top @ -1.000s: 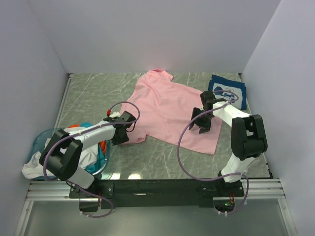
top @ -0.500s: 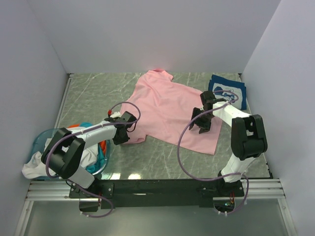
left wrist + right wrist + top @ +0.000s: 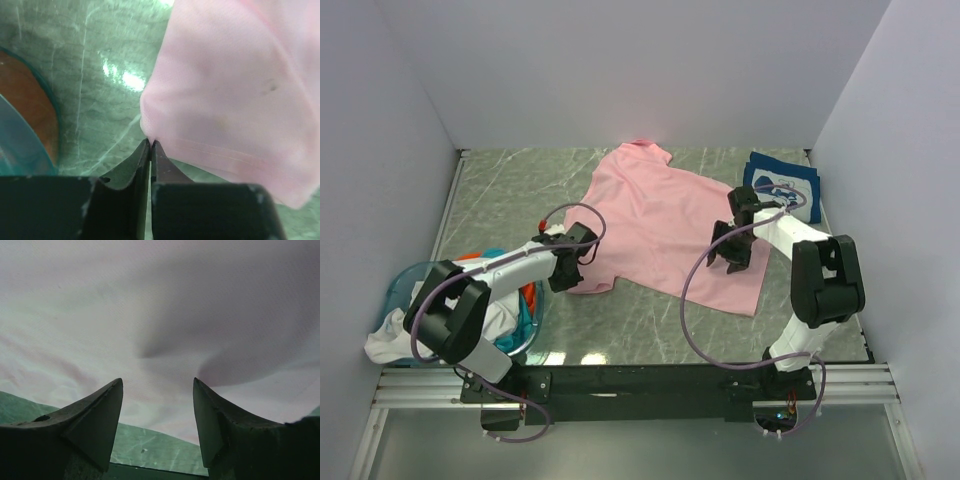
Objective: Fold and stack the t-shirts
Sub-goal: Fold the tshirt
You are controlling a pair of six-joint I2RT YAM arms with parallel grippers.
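My left hand (image 3: 150, 146) is pressed together, pinching the pink t-shirt (image 3: 660, 215) at its near-left edge. My right hand (image 3: 157, 381) is spread over its right side. Shirt spread on table (image 3: 500, 190); folded navy t-shirt (image 3: 782, 183) far right.

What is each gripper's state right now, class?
Left gripper: shut, pinching the pink t-shirt at its edge.
Right gripper: open, holding nothing, over the pink t-shirt.
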